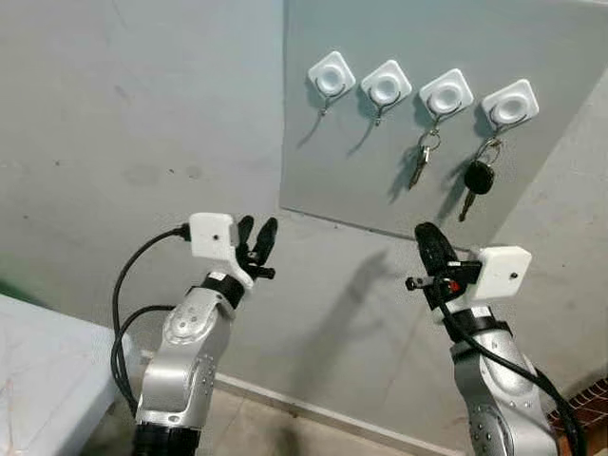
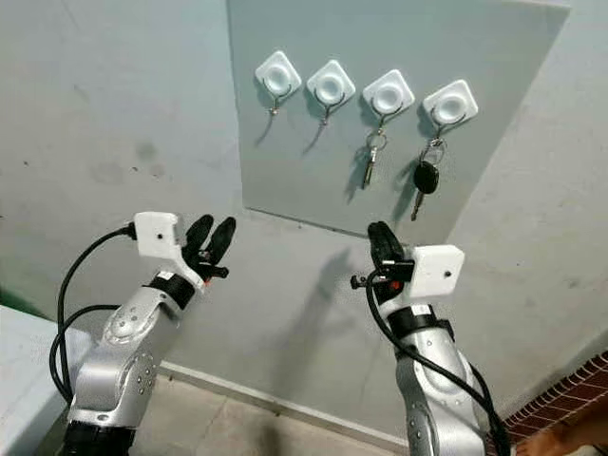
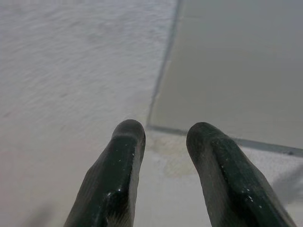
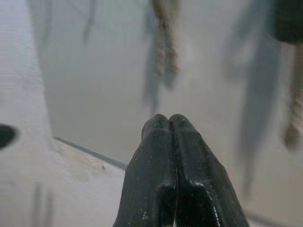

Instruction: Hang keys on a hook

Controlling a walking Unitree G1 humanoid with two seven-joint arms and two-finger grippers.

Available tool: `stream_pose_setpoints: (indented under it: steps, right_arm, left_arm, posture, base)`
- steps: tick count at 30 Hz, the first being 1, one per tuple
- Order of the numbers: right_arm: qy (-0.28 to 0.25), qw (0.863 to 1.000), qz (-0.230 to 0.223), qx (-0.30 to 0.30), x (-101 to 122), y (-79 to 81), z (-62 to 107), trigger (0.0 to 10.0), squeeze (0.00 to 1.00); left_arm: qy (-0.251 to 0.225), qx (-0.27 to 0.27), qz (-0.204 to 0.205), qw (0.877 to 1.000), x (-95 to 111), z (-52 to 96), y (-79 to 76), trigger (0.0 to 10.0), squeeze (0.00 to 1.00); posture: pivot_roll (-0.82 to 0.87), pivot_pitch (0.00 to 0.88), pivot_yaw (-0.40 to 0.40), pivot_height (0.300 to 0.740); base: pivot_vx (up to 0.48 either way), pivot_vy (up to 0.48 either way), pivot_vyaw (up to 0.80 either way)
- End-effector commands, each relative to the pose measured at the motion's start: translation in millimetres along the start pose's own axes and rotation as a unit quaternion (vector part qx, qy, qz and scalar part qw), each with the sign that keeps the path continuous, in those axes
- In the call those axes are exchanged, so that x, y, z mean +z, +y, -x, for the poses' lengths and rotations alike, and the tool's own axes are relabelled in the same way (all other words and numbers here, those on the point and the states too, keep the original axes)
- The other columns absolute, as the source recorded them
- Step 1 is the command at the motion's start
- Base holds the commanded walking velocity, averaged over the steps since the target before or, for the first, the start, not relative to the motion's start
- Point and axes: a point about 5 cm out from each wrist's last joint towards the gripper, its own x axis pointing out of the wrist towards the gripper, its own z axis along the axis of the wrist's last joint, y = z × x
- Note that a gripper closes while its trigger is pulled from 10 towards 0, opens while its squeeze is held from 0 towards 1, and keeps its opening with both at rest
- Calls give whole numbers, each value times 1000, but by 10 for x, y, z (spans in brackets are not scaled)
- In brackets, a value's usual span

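Note:
Several white square hooks run in a row on a grey wall panel (image 1: 532,38). The two left hooks (image 1: 331,74) (image 1: 386,84) are bare. A silver key (image 1: 421,161) hangs from the third hook (image 1: 446,94), and a black-headed car key (image 1: 477,179) hangs from the fourth hook (image 1: 510,104). My right gripper (image 1: 427,235) is raised below the silver key, fingers shut together with nothing in them. The silver key (image 4: 163,45) shows blurred beyond its fingertips (image 4: 169,122). My left gripper (image 1: 257,231) is held up near the panel's lower left corner, open and empty.
A plain grey wall (image 1: 123,133) surrounds the panel. A pale table edge (image 1: 43,370) sits at lower left. A strip of tiled floor (image 1: 275,432) runs below the wall, and red brick (image 1: 589,404) shows at lower right.

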Motion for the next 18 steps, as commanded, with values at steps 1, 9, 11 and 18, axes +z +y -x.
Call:
stream_pose_setpoints:
  steps: [1,9,11,18]
  right_arm:
    - [-2,999,-11,37,41,63,-91,10000,0]
    - [-25,994,-21,103,208,182,-239,10000,0]
    - [-44,991,-31,125,308,240,-292,10000,0]
    - [-86,981,-56,164,521,359,-324,10000,0]
  left_arm:
    - [-7,-30,-33,999,55,-55,-103,10000,0]
    - [-20,-79,-42,996,123,-79,-238,10000,0]
    - [-34,-94,-45,994,167,-63,-267,10000,0]
    - [-62,-110,-38,991,249,10,-246,10000,0]
  posture:
    - [112,0,-34,736]
    - [109,0,-45,736]
    - [111,0,-49,736]
    - [112,0,-53,736]
  base:
    - [0,0,0]
    - [0,0,0]
    - [0,0,0]
    - [0,0,0]
